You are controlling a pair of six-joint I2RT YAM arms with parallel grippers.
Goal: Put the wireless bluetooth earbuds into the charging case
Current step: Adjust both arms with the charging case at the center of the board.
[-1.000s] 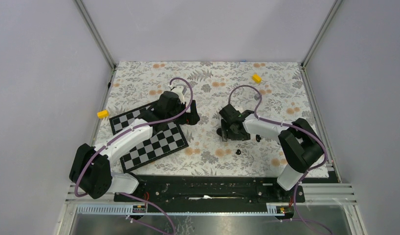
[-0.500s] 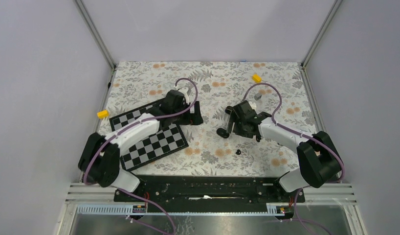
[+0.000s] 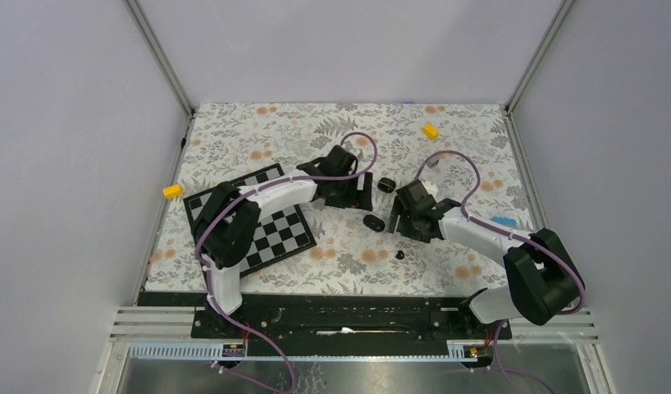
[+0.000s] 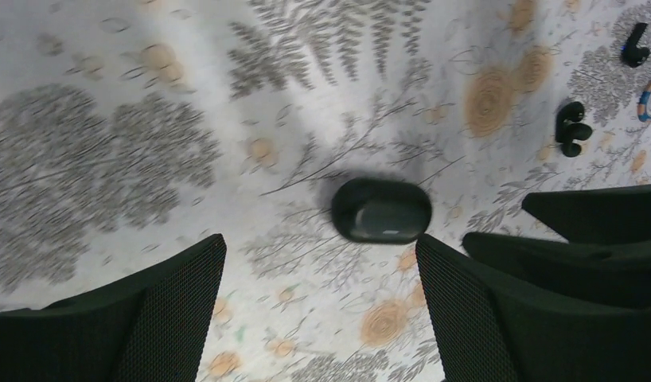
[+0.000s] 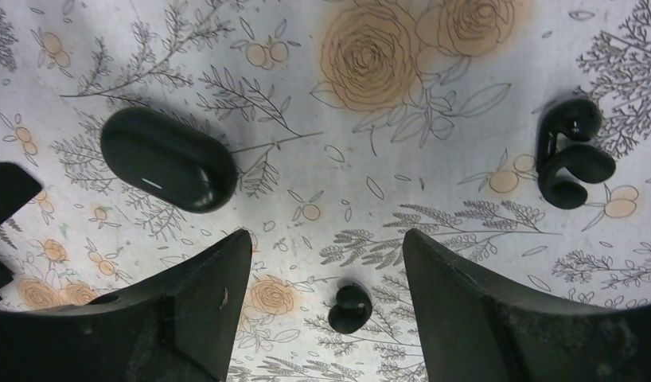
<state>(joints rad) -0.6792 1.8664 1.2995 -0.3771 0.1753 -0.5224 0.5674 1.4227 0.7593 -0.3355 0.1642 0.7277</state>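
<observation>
Plainly: left claw (image 4: 320, 243), right claw (image 5: 326, 239) spread; glossy pebble-shaped case (image 5: 168, 159), curled black earbuds (image 5: 573, 151).

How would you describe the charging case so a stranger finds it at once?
Start at the floral tablecloth, then look right of the chessboard. The charging case is the smooth black oval pebble, bigger than the black earbuds nearby.
</observation>
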